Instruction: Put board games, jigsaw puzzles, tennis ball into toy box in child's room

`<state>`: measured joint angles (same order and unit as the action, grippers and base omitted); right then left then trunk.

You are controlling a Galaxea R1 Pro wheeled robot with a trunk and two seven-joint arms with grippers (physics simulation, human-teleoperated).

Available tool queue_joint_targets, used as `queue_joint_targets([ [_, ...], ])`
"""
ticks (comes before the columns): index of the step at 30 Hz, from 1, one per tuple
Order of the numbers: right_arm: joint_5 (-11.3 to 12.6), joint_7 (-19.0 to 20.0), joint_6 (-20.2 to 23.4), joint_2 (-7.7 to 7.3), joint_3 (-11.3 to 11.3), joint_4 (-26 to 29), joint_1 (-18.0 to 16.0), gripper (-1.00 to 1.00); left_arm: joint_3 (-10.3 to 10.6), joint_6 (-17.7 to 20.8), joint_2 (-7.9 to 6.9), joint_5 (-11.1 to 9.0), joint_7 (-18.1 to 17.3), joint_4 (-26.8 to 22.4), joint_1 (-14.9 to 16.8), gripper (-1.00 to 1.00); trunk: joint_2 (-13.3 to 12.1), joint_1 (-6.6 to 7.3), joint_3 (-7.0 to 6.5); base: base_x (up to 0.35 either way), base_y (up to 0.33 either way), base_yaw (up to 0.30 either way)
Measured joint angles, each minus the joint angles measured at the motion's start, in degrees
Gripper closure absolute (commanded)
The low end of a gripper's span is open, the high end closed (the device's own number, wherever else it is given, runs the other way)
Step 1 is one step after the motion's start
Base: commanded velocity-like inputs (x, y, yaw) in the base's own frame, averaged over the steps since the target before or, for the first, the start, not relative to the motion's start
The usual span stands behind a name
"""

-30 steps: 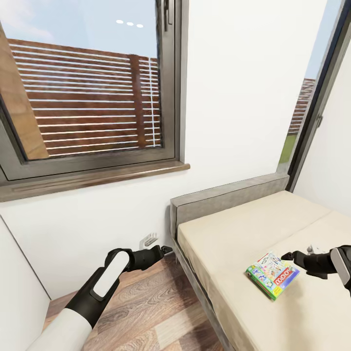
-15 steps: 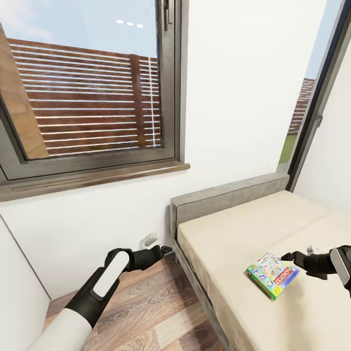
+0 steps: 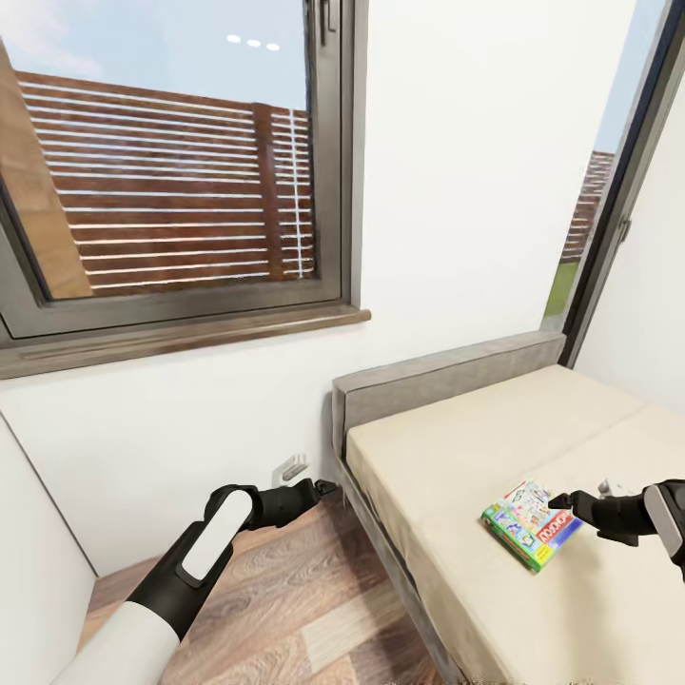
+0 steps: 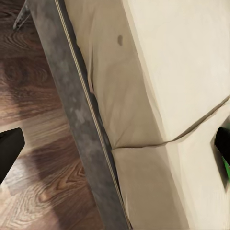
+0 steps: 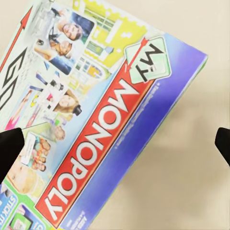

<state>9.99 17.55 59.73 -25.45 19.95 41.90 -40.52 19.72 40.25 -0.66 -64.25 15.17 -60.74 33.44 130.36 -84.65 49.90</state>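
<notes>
Grasping the board game [image 3: 531, 522] is judged to be the step in hand. In the head view, the box is seen lying flat on the cream bed [image 3: 476, 457], near the mattress's outer side, with the right gripper [image 3: 563, 501] held at its far corner, close to the lid; whether contact is made cannot be told from there. The left gripper [image 3: 323, 490] is held low over the wooden floor [image 3: 285, 590], beside the grey bed frame [image 3: 381, 571] and well apart from the box.

In the left wrist view, the bed frame [image 4: 79, 124] and the mattress side are looked at along the arm; a dark fingertip is seen at each picture edge, so the left fingers are taken to be spread, with nothing between them.

In the right wrist view, the board game [image 5: 103, 120] lies tilted across the picture, and the two dark fingertips [image 5: 9, 148] stand wide apart, one over the lid and one over bare mattress. For a good hold, the jaws should be lined up square to the box's long edges, lowered until both sides are straddled, and only then closed, since a flat box gripped by one corner is likely to swing or slip.
</notes>
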Motion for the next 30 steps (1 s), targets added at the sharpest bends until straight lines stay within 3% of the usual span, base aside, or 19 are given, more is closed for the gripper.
queue_joint_targets([
  [30, 0.0, 0.0, 0.0, 0.37, 0.0, 0.0, 0.0, -1.00, 0.0, 0.0, -0.05, 0.0, 0.0, 0.0, 0.0, -1.00, 0.8, -0.45, 0.36, 0.000, 0.000, 0.003],
])
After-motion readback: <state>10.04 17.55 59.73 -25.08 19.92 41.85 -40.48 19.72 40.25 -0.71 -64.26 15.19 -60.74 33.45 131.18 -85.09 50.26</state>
